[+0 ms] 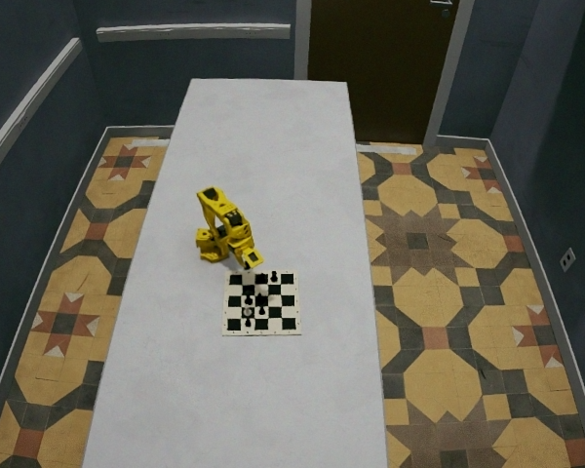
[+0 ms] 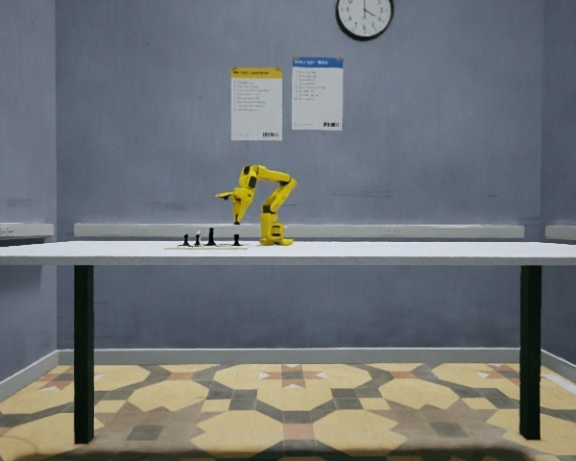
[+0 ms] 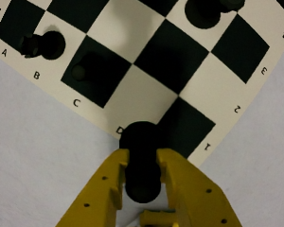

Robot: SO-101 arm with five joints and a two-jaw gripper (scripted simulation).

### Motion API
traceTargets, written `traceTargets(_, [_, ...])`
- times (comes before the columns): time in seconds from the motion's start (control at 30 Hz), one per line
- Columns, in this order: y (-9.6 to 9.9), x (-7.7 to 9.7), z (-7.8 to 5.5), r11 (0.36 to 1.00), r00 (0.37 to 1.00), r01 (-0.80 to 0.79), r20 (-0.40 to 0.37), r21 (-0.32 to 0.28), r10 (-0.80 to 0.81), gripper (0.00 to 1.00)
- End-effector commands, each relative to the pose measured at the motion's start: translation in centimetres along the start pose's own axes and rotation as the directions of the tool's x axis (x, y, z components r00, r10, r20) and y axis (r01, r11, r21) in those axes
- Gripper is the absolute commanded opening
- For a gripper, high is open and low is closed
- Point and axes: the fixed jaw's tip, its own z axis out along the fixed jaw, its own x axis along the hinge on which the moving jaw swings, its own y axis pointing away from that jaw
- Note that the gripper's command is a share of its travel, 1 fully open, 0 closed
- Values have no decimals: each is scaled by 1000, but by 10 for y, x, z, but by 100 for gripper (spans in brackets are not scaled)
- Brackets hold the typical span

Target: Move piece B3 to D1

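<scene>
My gripper (image 1: 247, 266) (image 2: 236, 221) (image 3: 142, 160) is shut on a black piece (image 3: 142, 186), which shows between the fingertips in the wrist view. It hangs above the board's near edge by the letter D. Its lower end covers part of that edge and the corner of D1 in the wrist view. Square D1 (image 1: 249, 278) (image 3: 144, 92) is white, and no piece shows standing on it. The board (image 1: 297, 330) lies on the table. B3 (image 1: 274, 300) is a white square with no piece showing on it. In the exterior view the held piece is mostly hidden by the fingers.
A black piece (image 1: 274, 276) (image 3: 53, 44) stands on B1. A dark rounded shape (image 3: 79, 72) shows on black C1, perhaps a piece. A black piece (image 1: 249, 299) (image 3: 202, 14) stands on D3. Several more pieces, one of them white-topped (image 2: 197, 232), stand farther out.
</scene>
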Motion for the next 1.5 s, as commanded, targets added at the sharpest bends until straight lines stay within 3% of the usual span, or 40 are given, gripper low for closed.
traceTargets(0.0, [0, 4, 0, 1000, 1000, 9, -13, -1, -9, 0])
traceTargets(0.9, [2, 5, 2, 1000, 1000, 19, -13, -4, -19, 0])
traceTargets(1.47, [2, 9, 18, 1000, 1000, 19, -13, -4, -19, 0])
